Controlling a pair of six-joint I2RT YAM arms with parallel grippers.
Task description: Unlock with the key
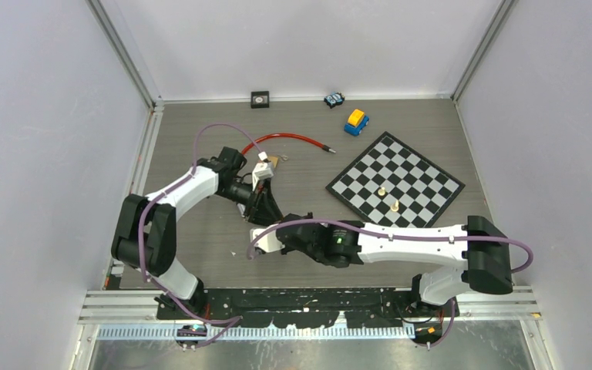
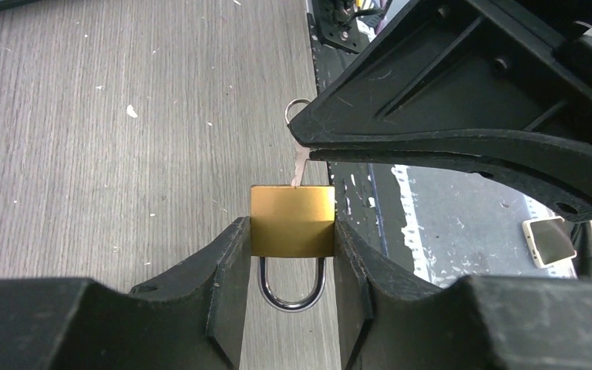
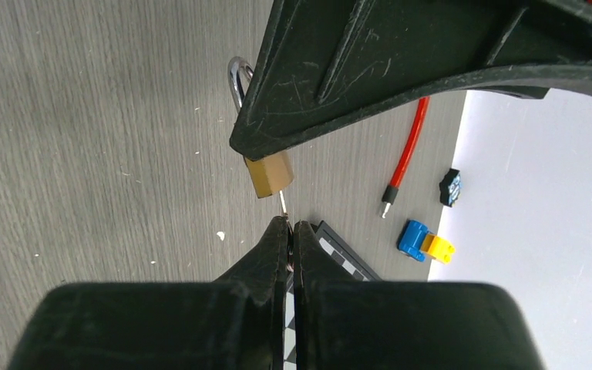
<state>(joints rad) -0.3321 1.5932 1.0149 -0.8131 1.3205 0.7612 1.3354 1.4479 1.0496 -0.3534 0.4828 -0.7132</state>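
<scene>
My left gripper point(image 2: 291, 240) is partly open, its two fingers clamped on the flat sides of the brass padlock point(image 2: 291, 222). I hold it off the table point(image 1: 200, 131), well to the left of the chessboard point(image 1: 424, 179) as seen from above. The steel shackle point(image 2: 291, 297) points back toward my left wrist, and the opposite face of the padlock is turned toward my other arm. My right gripper point(image 3: 290, 228) is closed almost completely, pinching the head of the key point(image 3: 283, 203) between its tips, with the key ring point(image 2: 294, 108) poking out beside them. The thin blade runs straight from those tips to the padlock's face and meets it; I cannot tell how deep it sits. Farther from me, left of the chessboard's far corner, lies a red cable point(image 1: 287, 138), and a blue and yellow toy car point(image 1: 356, 121) stands just beyond that corner.
</scene>
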